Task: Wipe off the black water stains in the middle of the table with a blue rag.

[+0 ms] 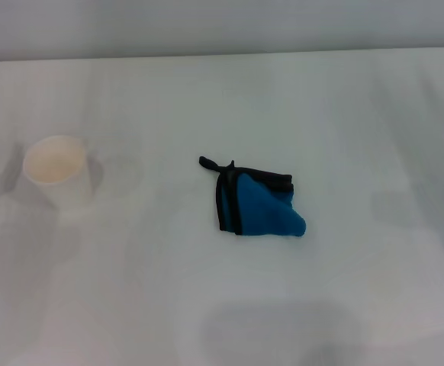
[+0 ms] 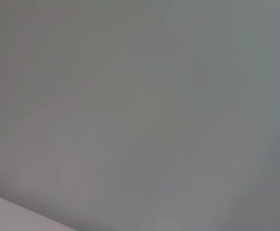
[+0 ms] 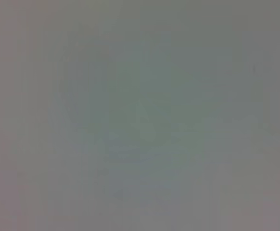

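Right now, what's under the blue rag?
The blue rag lies crumpled on the table. No black stain shows around it; whatever sits beneath is covered. Neither gripper is in view.

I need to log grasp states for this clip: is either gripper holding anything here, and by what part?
Nothing is held. The blue rag lies loose on the table, near a white cup; neither gripper appears in any view.

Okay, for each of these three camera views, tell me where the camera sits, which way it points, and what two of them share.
Head view: from the robot's head, looking forward and down at the white table, the crumpled blue rag with black edging and a white paper cup; no arm shows.
Left wrist view: on the left arm, facing a plain grey surface; no gripper shows.
Right wrist view: on the right arm, facing plain grey; no gripper shows.
Shared: both wrist views show only a blank surface.
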Robot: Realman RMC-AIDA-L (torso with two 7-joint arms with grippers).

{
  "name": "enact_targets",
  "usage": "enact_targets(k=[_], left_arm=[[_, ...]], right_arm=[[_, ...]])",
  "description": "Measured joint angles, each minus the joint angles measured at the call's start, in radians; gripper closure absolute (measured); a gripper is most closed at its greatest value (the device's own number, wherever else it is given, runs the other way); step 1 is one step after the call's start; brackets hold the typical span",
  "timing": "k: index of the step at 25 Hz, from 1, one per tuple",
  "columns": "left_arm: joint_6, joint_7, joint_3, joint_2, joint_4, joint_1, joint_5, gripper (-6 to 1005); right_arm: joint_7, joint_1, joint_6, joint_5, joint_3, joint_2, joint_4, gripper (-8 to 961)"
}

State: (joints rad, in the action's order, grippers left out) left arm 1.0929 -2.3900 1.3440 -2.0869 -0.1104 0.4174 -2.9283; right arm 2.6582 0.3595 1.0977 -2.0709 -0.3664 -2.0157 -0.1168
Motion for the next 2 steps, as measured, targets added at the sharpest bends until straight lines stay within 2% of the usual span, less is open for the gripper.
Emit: enact_targets(k=[2], left_arm=[[0.0, 0.0, 0.0, -0.001, 0.001, -0.001, 0.0, 107]], right_arm=[[-0.001, -0.001, 0.001, 0.004, -0.004, 0.0, 0.001, 77]])
